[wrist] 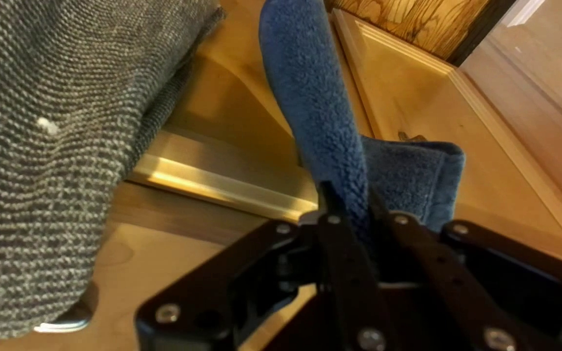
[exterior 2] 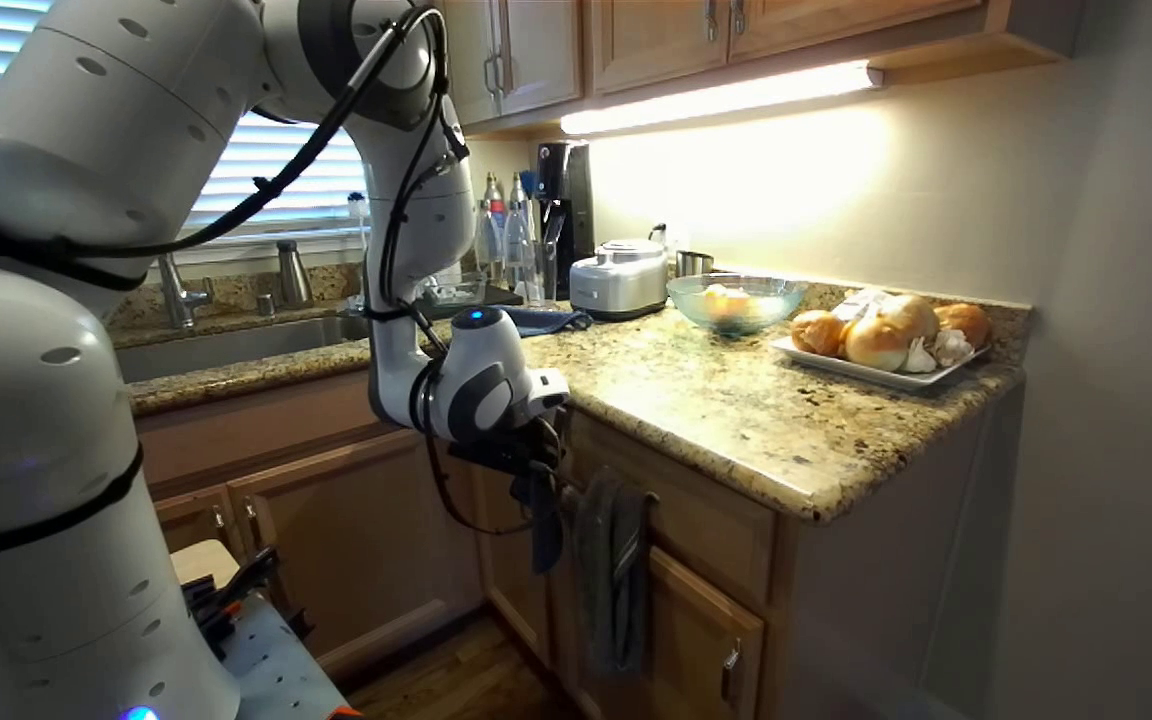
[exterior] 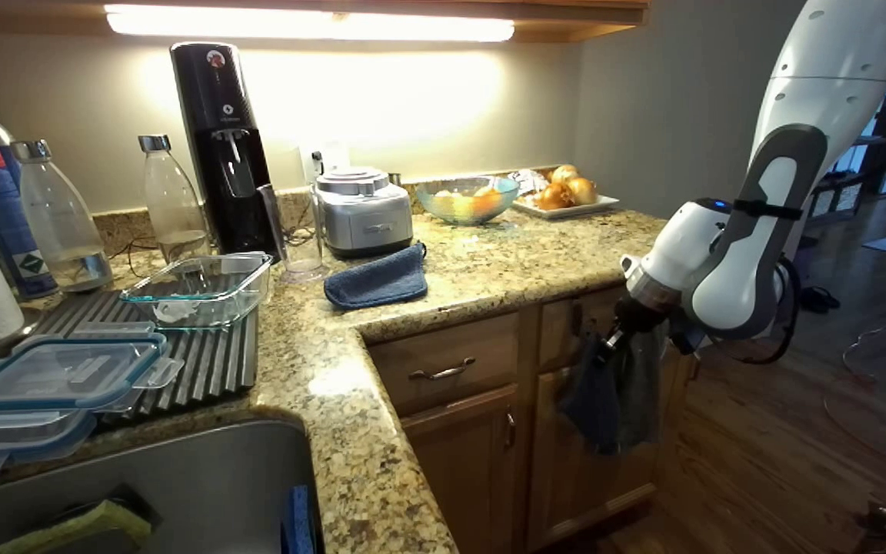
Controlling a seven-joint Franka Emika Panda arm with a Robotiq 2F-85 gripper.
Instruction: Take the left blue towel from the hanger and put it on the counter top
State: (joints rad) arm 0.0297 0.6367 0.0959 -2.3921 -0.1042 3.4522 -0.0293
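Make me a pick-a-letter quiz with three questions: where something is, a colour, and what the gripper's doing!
1. Where is the glass bowl? A) in the sink B) on the counter top C) on the floor
2. What colour is the knitted towel at the wrist view's left edge? A) red B) yellow C) grey
3. How does the gripper stand? A) shut on the blue towel B) wide open C) shut on nothing

1 B: both exterior views show it there. 2 C: its grey weave shows plainly. 3 A: the wrist view shows the cloth pinched.
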